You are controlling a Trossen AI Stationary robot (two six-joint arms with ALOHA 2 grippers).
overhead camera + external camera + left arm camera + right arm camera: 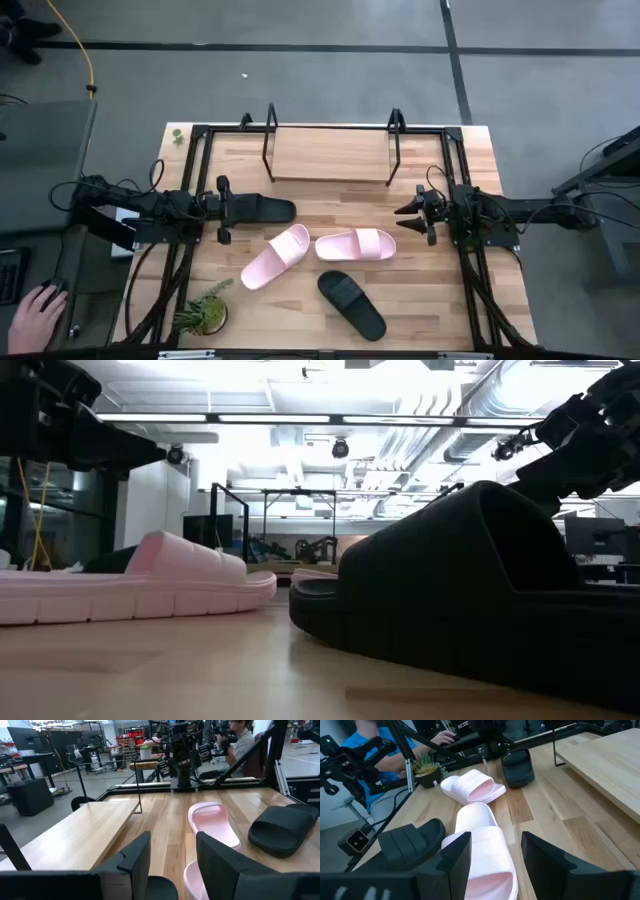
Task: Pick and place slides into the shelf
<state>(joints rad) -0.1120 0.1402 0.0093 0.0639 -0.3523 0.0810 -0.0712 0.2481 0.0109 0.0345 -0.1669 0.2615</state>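
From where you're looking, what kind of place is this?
Probably a robotics lab or workshop: a light wooden table inside a black metal frame, exposed ceiling ducts, and a person at a workstation behind.

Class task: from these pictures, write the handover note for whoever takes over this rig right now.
Left tool: open, empty, over the black slide at the table's left.
Right tool: open, empty, beside the pink slide at centre.
Second pink slide lies next to it; second black slide near the front edge.
Shelf: at the back, nothing on its board.
Done: none placed.
Left: all four slides.
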